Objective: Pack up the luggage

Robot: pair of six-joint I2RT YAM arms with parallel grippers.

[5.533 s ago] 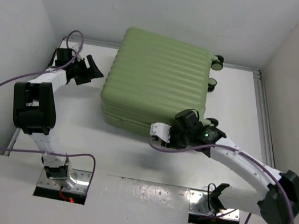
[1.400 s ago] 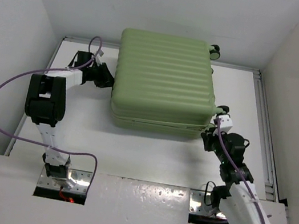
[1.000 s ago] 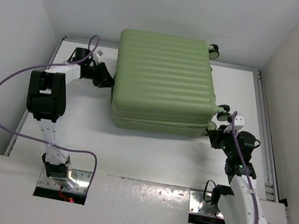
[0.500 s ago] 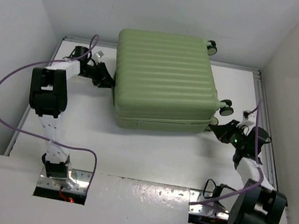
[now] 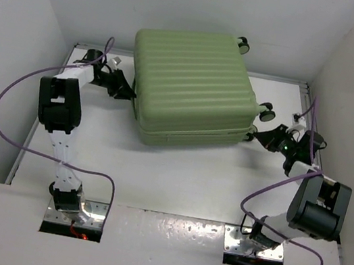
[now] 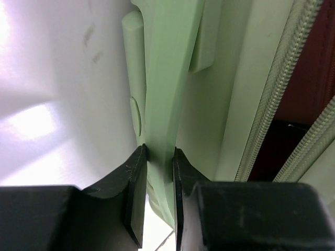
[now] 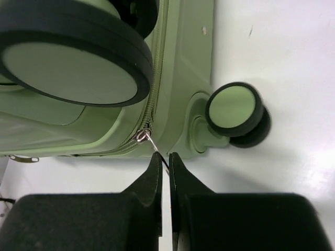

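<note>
The luggage, a light-green ribbed hard-shell case, lies flat and turned slightly on the white table. My left gripper is at its left side, shut on the case's green side handle, which sits between the black fingers. Beside the handle, the zipper track borders a dark gap. My right gripper is at the near-right corner by a wheel. It is shut on the thin metal zipper pull, just below the wheel.
White walls close in the table on the left, back and right. A metal rail runs along the right edge. Purple cables loop off both arms. A second large wheel fills the right wrist view's upper left.
The right gripper has travelled right along the front edge to the wheel corner, holding the zipper pull. The luggage has turned counter-clockwise and shifted left. The left gripper has closed on the handle.
</note>
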